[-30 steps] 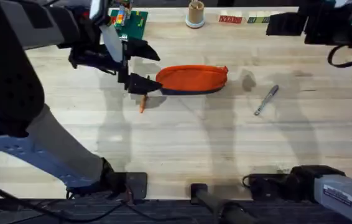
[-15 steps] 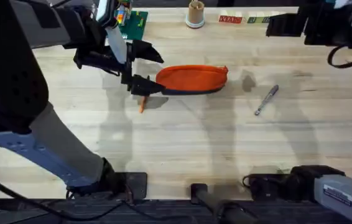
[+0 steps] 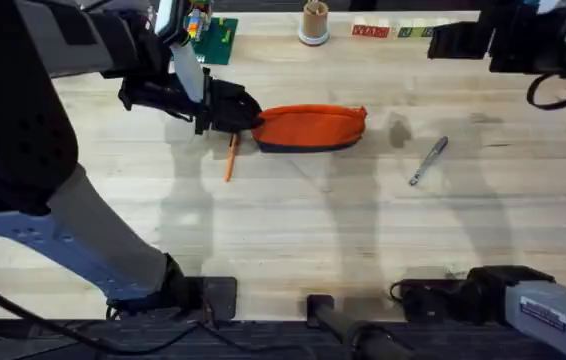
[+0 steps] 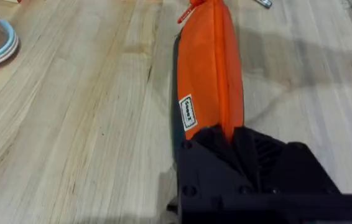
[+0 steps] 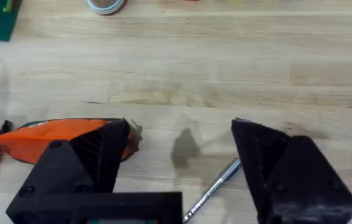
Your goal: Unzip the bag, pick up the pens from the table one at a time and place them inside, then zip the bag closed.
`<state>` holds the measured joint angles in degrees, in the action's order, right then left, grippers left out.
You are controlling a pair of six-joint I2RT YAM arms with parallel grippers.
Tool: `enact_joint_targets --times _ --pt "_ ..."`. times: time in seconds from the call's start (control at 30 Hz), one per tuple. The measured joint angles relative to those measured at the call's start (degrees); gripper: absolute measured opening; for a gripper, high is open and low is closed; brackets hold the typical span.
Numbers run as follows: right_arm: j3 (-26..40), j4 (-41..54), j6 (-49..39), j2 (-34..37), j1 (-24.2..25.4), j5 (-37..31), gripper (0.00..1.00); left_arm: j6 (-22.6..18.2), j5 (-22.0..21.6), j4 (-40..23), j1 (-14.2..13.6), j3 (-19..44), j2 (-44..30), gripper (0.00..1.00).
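**Left gripper closes on the pouch end**

Since half a second ago the left gripper (image 3: 235,112) has pinched shut on the bag's (image 3: 311,127) left end. Bag zipped, contents hidden. Orange pen (image 3: 230,157) just near-left of it; silver pen (image 3: 428,160) right, open table (image 3: 363,230) around. Right gripper (image 5: 179,168) hangs spread wide.

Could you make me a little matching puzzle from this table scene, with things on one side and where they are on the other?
Things:
1. orange pen
2. silver-grey pen
3. left gripper
4. right gripper

Places or states:
A. lying on the table apart from the pouch, on the right arm's side
B. at the left end of the orange pouch
C. open, up above the table
D. lying on the table just below the pouch's left end

Pairs: 1-D, 2-A, 3-B, 4-C
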<state>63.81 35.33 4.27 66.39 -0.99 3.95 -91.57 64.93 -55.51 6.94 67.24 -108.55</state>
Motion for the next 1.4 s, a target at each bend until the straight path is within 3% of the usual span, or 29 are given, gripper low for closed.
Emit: enact_joint_targets --times 1.03,1.4 --pt "0.0 1.0 0.5 0.0 0.0 0.0 0.998 0.0 0.0 0.0 0.0 0.0 0.0 0.042" --pt "0.0 3.1 16.0 0.0 0.0 0.2 0.998 0.0 0.0 0.0 0.0 0.0 0.0 0.042"
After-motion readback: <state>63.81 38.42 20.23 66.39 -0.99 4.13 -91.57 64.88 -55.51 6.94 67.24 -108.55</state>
